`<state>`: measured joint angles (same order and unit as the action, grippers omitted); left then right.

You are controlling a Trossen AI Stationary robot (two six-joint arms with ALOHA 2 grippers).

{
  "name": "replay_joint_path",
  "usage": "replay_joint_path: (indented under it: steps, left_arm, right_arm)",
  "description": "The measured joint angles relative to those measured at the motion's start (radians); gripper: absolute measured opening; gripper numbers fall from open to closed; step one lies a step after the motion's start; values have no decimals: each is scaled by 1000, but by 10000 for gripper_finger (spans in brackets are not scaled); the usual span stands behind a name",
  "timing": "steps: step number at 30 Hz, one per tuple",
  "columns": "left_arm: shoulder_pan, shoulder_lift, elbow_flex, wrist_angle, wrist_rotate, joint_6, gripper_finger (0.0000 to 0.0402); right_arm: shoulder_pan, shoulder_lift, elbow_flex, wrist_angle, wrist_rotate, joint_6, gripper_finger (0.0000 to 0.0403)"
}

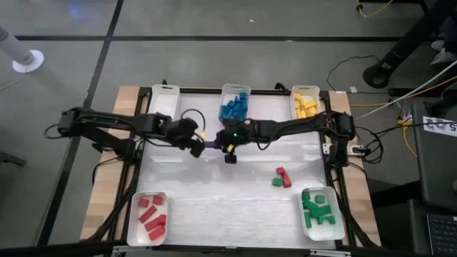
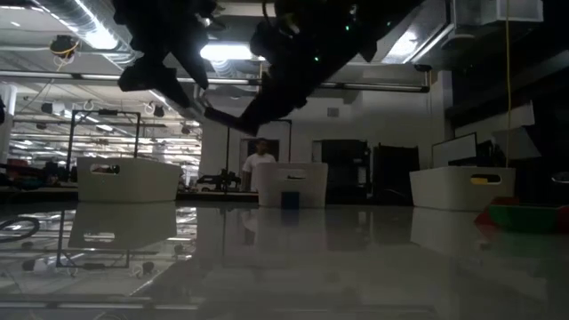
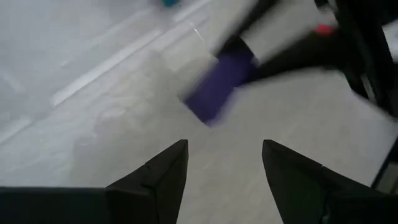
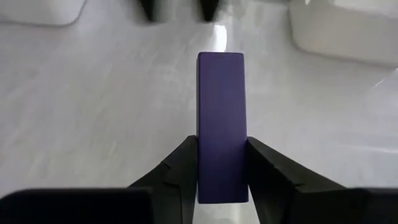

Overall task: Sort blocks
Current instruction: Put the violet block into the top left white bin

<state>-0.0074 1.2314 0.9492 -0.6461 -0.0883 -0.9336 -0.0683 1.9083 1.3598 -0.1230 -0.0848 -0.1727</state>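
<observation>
At the near left corner of the table (image 1: 214,207) sits a white tray (image 1: 131,227) holding my sorted red blocks (image 1: 151,216), and at the far left edge stands another white tray (image 1: 164,98) whose inside I cannot make out. My left arm reaches in from the left side, and my left gripper (image 1: 196,146) hangs above the table's middle with its fingers (image 3: 165,171) spread apart and nothing between them. Just beyond those fingertips, apart from them, is the purple block (image 3: 217,87), a short bar that shows blurred in my left wrist view. That bar is clamped in my right gripper (image 4: 222,162), whose two dark fingers press on its long sides near one end, so most of the bar juts out forward past the fingertips toward my left gripper. In the high view the purple block (image 1: 213,143) lies between the two grippers, off the table surface, in front of the far middle tray (image 1: 235,89) of blue blocks (image 1: 234,108). My right arm comes in from the right side. Further right, two red blocks (image 1: 285,176) and a green block (image 1: 277,182) lie loose on the table, touching each other. At the far right is the tray (image 1: 305,91) of yellow blocks (image 1: 305,106), and at the near right corner the tray (image 1: 335,230) of green blocks (image 1: 318,208).
</observation>
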Motion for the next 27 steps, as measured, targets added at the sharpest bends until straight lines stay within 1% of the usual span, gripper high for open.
replay_joint_path:
  steps: [3, 6, 8, 10, 16, 24, 27]
  left_arm:
    - [36, -43, 0, -41, 15, -14, 189]
    - [54, -61, 0, -42, 42, -14, 188]
    - [56, -62, 0, -42, 44, -18, 188]
    - [56, -61, 0, -44, 45, -28, 188]
    - [55, -55, 0, -39, 45, -6, 187]
    - [55, -55, 0, 18, 67, 37, 186]
    - [55, -55, 0, 15, 69, 48, 186]
  right_arm:
    - [36, 0, 6, 0, 115, -51, 119]
    - [68, 0, 7, 10, 237, -101, 119]
    - [88, 0, 7, 22, 299, -131, 119]
    - [107, 0, 7, 40, 340, -154, 119]
    - [144, 0, 8, 109, 389, -221, 119]
    - [147, -2, 8, 132, 391, -229, 119]
    - [147, -2, 8, 139, 391, -229, 119]
